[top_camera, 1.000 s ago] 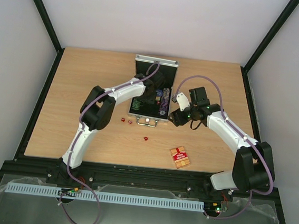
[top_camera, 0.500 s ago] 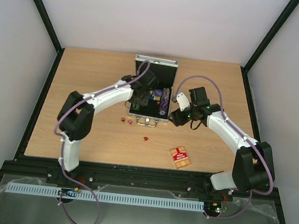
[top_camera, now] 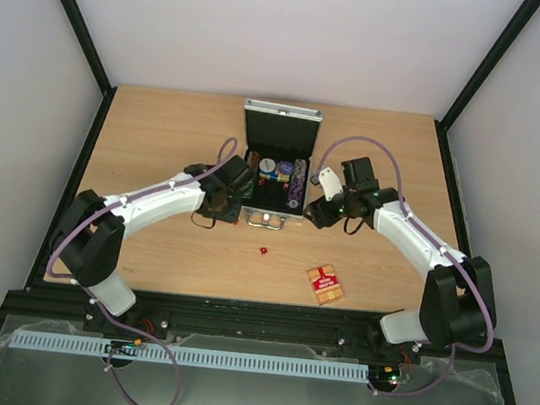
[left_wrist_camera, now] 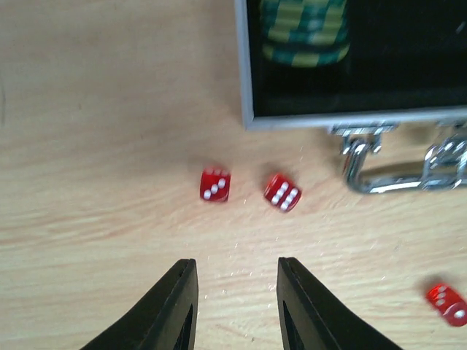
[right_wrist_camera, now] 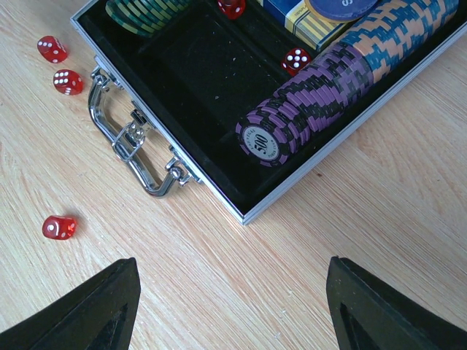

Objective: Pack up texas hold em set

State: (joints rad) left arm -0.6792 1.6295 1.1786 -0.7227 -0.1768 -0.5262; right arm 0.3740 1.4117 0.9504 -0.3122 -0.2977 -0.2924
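Note:
The silver case (top_camera: 295, 216) lies open at mid-table, lid (top_camera: 281, 125) upright; inside are a purple and blue chip row (right_wrist_camera: 321, 95), green chips (left_wrist_camera: 305, 29), round discs (top_camera: 275, 167) and two red dice (right_wrist_camera: 295, 60). Two more dice (left_wrist_camera: 215, 184) (left_wrist_camera: 282, 192) rest on the wood just ahead of my left gripper (left_wrist_camera: 237, 273), which is open and empty. A third die (top_camera: 262, 251) lies alone nearer me. The red card deck (top_camera: 324, 284) lies flat at front right. My right gripper (right_wrist_camera: 230, 266) hangs wide open above bare wood by the case's near right corner.
The case's chrome handle (right_wrist_camera: 131, 138) sticks out toward the front. Black frame posts (top_camera: 75, 40) and white walls bound the table. Bare wood stretches left and right of the case.
My left arm has drawn back out of the case and swung toward the near left, ending over the two dice in front of it. The right arm has not moved.

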